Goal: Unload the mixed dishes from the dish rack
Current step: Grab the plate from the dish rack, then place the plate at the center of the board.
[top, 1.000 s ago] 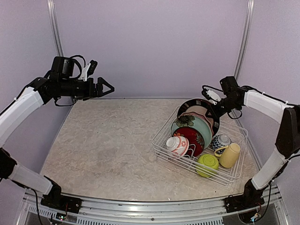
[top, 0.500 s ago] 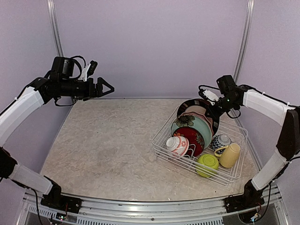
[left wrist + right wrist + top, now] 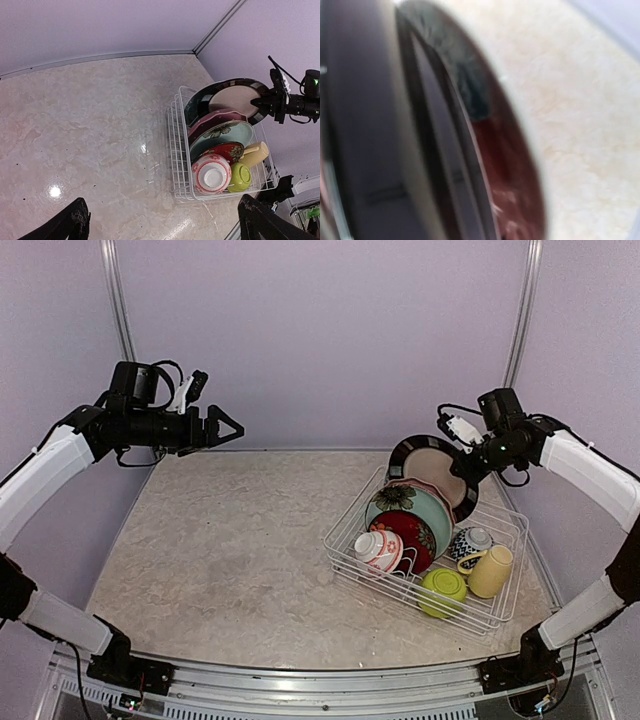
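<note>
Bench [image 3: 220, 540]: marbled top, dish rack [image 3: 375, 578] sits on its right side, turned at an angle.

Black-rimmed plate [image 3: 430, 460]: on edge over the rack's far corner, higher than the other plates; its lower edge is hidden behind them.

In the rack, on edge and stacked front to back: pale teal floral plate [image 3: 418, 510], then red floral plate [image 3: 412, 532] nearer.

Red-white bowl [image 3: 376, 548] at the near-left; blue-white bowl [image 3: 468, 540] to the right; lime green bowl [image 3: 442, 587] at the near edge. Pale yellow mug [image 3: 492, 572] lies tipped just right of the green bowl.

Right claw [image 3: 471, 466]: clamped on the black-rimmed plate's right rim. The wrist view is just a blurred rim.

Left claw [image 3: 233, 427]: high over the far-left bench, fingers spread wide, holding nothing.
</note>
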`<state>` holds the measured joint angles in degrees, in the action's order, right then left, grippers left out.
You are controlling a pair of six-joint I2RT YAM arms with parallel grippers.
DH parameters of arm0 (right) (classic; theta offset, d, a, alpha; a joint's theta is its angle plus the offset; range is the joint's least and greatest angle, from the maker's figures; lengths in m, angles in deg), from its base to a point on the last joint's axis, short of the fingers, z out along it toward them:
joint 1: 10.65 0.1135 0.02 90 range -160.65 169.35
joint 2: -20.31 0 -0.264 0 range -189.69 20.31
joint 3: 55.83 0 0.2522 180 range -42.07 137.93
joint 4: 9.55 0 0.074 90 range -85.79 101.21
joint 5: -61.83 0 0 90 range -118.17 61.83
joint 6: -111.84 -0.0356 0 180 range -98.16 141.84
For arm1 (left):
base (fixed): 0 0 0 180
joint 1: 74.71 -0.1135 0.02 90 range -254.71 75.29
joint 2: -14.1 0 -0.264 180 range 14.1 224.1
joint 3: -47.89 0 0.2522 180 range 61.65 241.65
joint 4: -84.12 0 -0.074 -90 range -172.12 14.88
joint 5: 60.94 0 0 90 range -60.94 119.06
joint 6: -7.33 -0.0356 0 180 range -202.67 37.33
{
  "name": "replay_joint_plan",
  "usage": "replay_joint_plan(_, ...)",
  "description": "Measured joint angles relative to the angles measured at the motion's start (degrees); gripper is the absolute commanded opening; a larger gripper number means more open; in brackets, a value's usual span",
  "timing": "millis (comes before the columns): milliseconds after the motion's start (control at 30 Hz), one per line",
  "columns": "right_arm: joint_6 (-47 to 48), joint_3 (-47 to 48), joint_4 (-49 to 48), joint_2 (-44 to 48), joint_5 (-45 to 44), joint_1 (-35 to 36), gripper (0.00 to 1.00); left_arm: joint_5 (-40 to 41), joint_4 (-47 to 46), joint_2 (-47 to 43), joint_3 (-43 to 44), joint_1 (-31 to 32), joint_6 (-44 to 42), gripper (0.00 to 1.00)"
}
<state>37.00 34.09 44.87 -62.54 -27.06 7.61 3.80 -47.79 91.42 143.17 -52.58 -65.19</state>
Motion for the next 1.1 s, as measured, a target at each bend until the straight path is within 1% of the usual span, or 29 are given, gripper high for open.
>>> replay_joint_plan(133,-0.92,0.0,-0.09,4.57,-1.07,-0.02,0.0,-0.02,0.0,0.0,-0.17,-0.2,0.13,0.99)
replay_joint_plan(300,-2.64,0.0,0.44,6.93,0.33,0.11,0.0,-0.02,-0.02,0.0,-0.22,-0.44,0.24,0.99)
replay_joint_plan(600,-5.75,-0.15,0.72,10.93,-0.9,0.11,0.0,-0.24,-0.02,0.0,-0.26,-0.72,0.28,0.99)
replay_joint_plan(767,-8.9,-0.15,0.63,13.11,-1.27,0.11,0.0,-0.22,-0.07,0.0,-0.28,-0.83,0.28,0.99)
replay_joint_plan(1100,-17.55,0.22,0.35,13.66,-2.27,0.11,0.0,-0.22,-0.87,-0.04,-0.85,-1.51,0.72,0.99)
